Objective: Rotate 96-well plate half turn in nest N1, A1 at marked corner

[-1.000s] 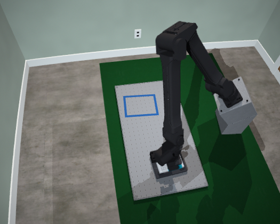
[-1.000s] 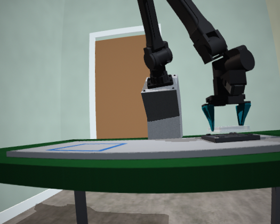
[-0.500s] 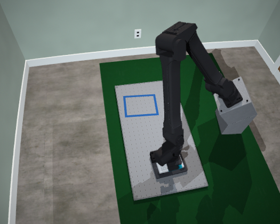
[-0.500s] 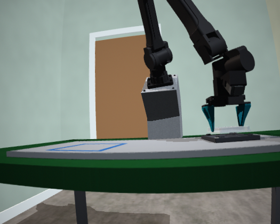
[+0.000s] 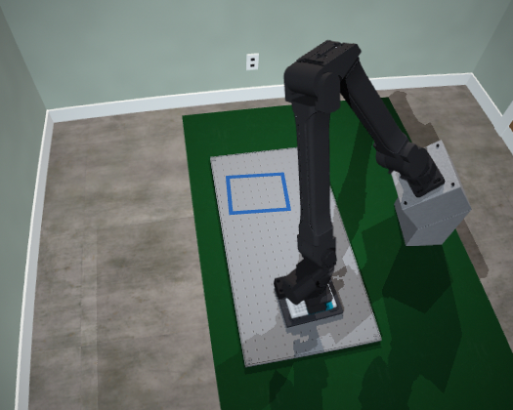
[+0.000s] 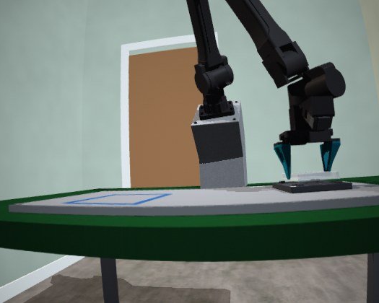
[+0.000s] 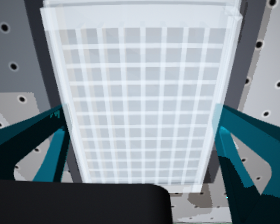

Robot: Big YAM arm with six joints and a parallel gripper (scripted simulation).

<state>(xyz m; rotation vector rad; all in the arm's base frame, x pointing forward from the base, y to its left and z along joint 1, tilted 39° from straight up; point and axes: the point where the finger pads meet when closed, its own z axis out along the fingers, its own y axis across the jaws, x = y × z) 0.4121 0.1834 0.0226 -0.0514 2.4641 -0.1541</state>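
The clear 96-well plate is held between my teal fingers. My gripper is shut on its two long sides, pointing straight down. The plate lies level, right on top of the dark nest N1; I cannot tell if it is seated or just above it. From above, my wrist hides most of the plate and the nest.
The blue taped outline B1 is at the far end of the grey perforated deck and also shows in the side view. The arm's grey pedestal stands on the green mat to the right of the deck.
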